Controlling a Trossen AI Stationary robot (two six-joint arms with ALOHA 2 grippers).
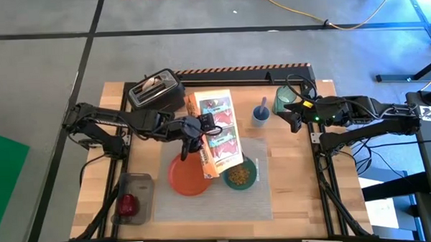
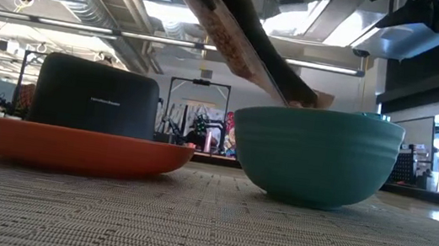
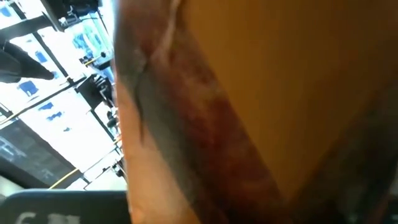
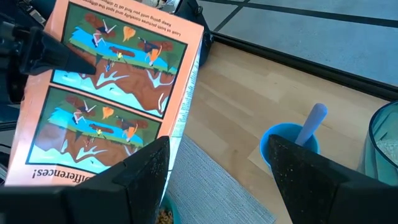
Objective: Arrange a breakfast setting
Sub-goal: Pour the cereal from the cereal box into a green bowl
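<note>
Apple: it lies in a clear tray at the left front corner of the table, well apart from the other things.
Toaster: black, at the back left, with a slice of toast in its slot.
Left gripper: it is closed on a cereal box and holds it tilted, with the low end over the bowl.
Plate: orange, on the pale mat, just beside the bowl; it looks bare.
Bowl: teal, right of the plate, with cereal already inside.
Blue cup: behind the mat, with a pale handle standing in it.
Green glass: at the back right, close to the right gripper.
Right gripper: it waits part open and holds nothing, above the right side of the table.
Risk, spill: I think the box is tilted steeply, so cereal can fall too quickly and land on the mat or the plate.
Risk, grip: the box is wide and smooth, so it may slip or turn in the fingers.
Risk, bowl: the low corner of the box is very near the rim and may push the bowl.
</note>
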